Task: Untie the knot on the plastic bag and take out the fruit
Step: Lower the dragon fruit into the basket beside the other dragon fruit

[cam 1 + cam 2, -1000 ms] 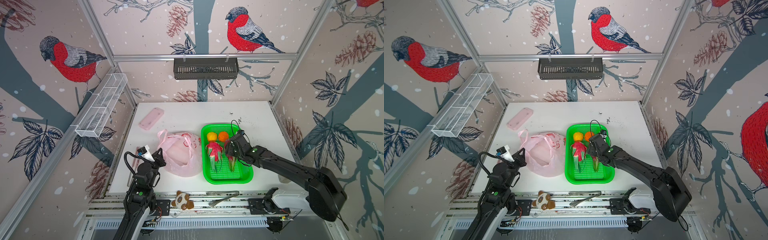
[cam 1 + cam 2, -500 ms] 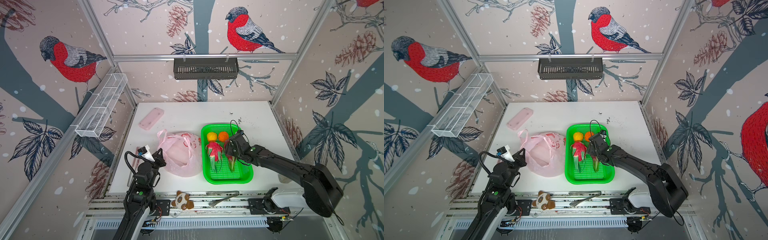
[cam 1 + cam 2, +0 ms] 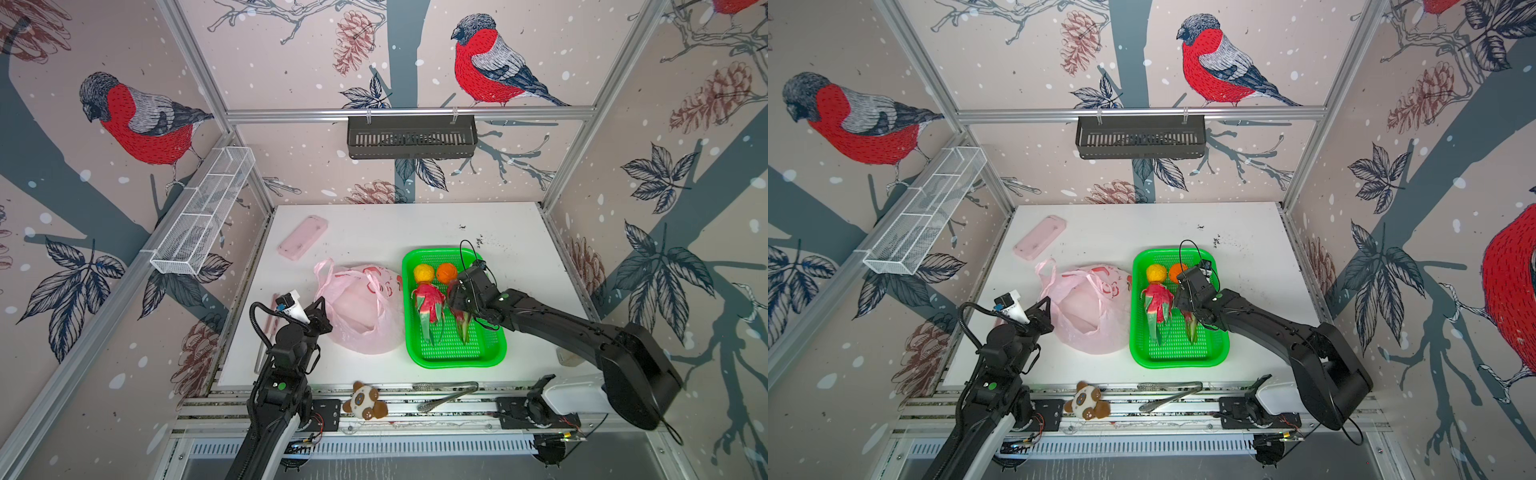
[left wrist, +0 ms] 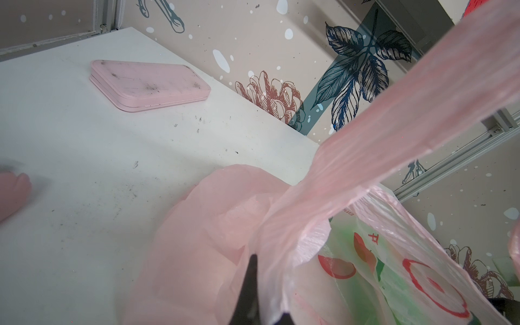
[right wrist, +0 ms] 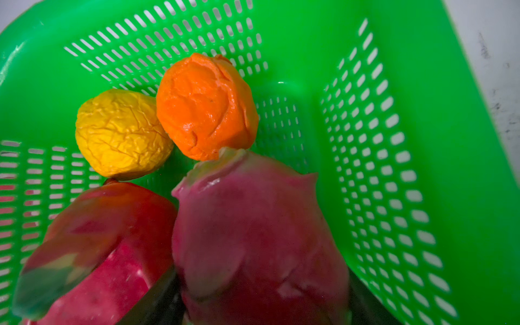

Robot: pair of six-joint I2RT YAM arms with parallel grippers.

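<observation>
The fingers (image 5: 152, 301) of the right gripper (image 3: 456, 300) stand wide and clamp the right-hand dragon fruit (image 5: 253, 239) on both flanks. The fruit is magenta-red, and its green-tipped tail points toward the near edge. The left-hand dragon fruit (image 3: 428, 301) lies just beside it. The yellow ball (image 3: 423, 273) and the orange ball (image 3: 446, 272) touch each other at the far end of the green tray (image 3: 455, 365). Fruit count: two dragon fruits and two balls, all four in the tray.

The left gripper (image 3: 322, 309) has its fingers (image 4: 250, 278) together, pinching a fold of the plastic bag (image 3: 357, 316) at its near-left rim. The one bag lies on the white table (image 3: 395, 232), just left of the tray. It is translucent pale pink with red prints, and slack. Its two loop handles (image 3: 326, 270) lie apart, untied.
</observation>
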